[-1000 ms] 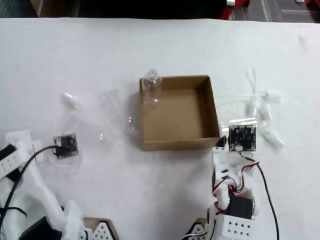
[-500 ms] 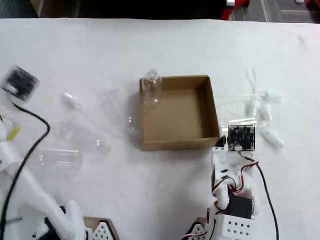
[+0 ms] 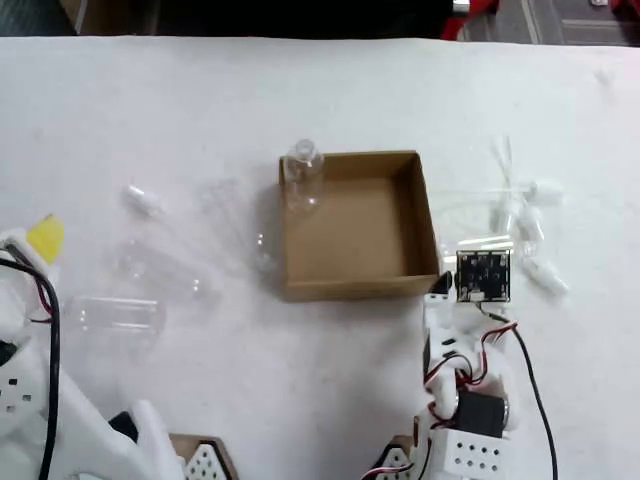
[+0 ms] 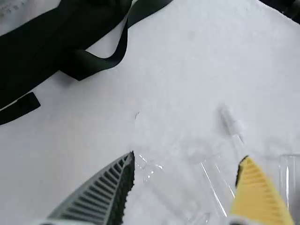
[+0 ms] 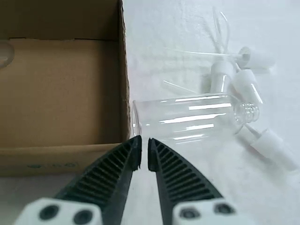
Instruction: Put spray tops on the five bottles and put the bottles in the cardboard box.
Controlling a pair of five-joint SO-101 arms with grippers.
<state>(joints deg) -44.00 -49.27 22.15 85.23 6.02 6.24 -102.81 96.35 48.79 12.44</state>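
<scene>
Your L gripper [image 4: 185, 187] is wide apart, grey finger one side, yellow the other, nothing held. Below and btwn its tips, clear bottles [image 4: 211, 180] lie on the white table [image 4: 187, 70], outlines faint. A spray top [image 4: 232, 125] w/ tube sits just ahead of the yellow finger. A black strap [image 4: 70, 47] lies farther ahead.

Your R gripper [image 5: 143, 147] has its tips together, nothing btwn them. Just ahead, a bottle [image 5: 192, 117] lies on its side, base right beside the cardboard box [image 5: 124, 70] wall. More spray tops [image 5: 243, 84] cluster past its neck. An upright bottle [image 3: 303, 175] stands at the box corner farthest from this gripper.
</scene>
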